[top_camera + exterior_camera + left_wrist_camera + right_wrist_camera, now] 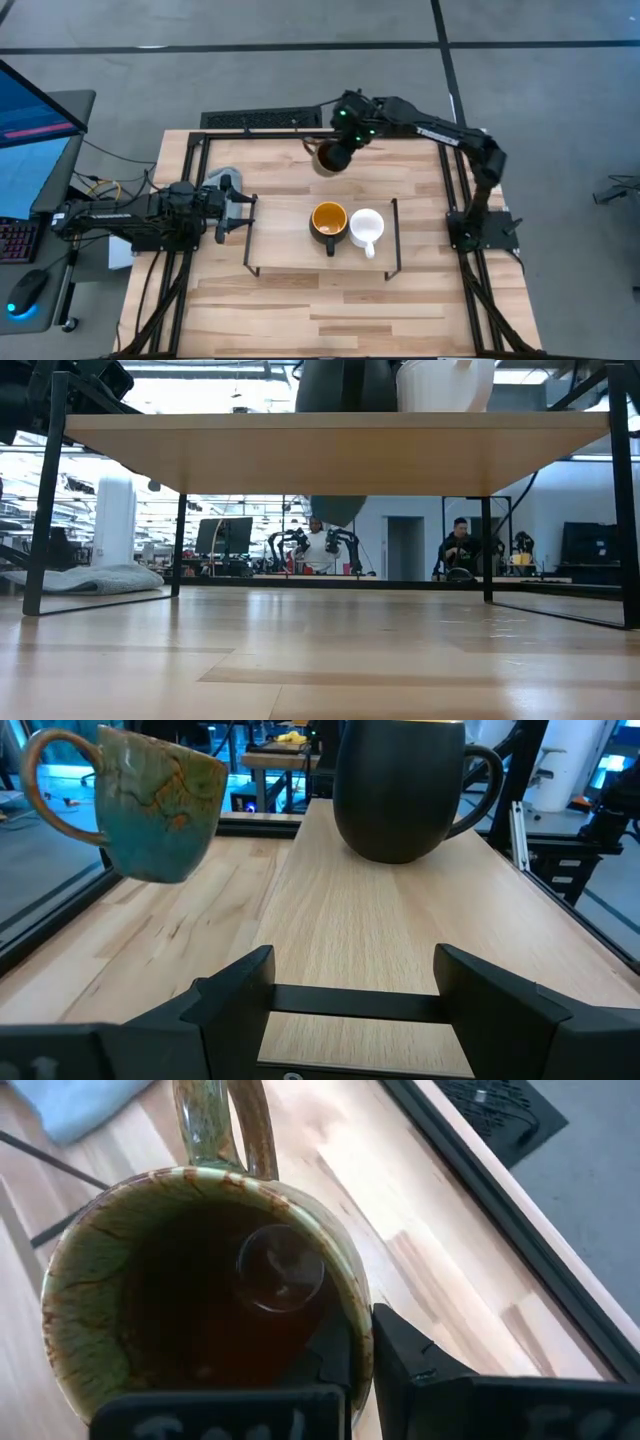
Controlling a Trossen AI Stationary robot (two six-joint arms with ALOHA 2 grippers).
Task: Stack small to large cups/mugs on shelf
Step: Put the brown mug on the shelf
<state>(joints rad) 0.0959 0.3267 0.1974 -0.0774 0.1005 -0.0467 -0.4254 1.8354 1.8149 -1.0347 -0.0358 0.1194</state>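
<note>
While I watch from above, the right claw [333, 152] is clamped on the rim of the olive-brown mug [329, 157], one finger inside the cup and one outside against its wall, as my right wrist camera shows [350, 1370]. The mug hangs clear of the surface [300, 310], behind the shelf [290, 245] and apart from it, toward the far edge where a dark keyboard [262, 120] lies. Its handle [225, 1125] points away from the claw's fingers, and the inside is dark with a greenish, crackled rim.

On the shelf the dark mug [329, 224] with the yellow-orange inside stands upright, and the small white mug [366, 227] stands just beside it, on the side nearer the right arm's base; they look to be touching or nearly so. Both handles point toward the near edge of the shelf. The part of the shelf board toward the left arm is bare wood.

The left claw [243, 215] waits at that end of the shelf, its fingers spread wide with nothing between them. Through its wrist camera I see the dark mug [400, 790] on the board straight ahead and the olive-brown mug [160, 810] in the air off to one side.

From surface height, I see the shelf's underside [330, 455] and two people in the room beyond.
</note>
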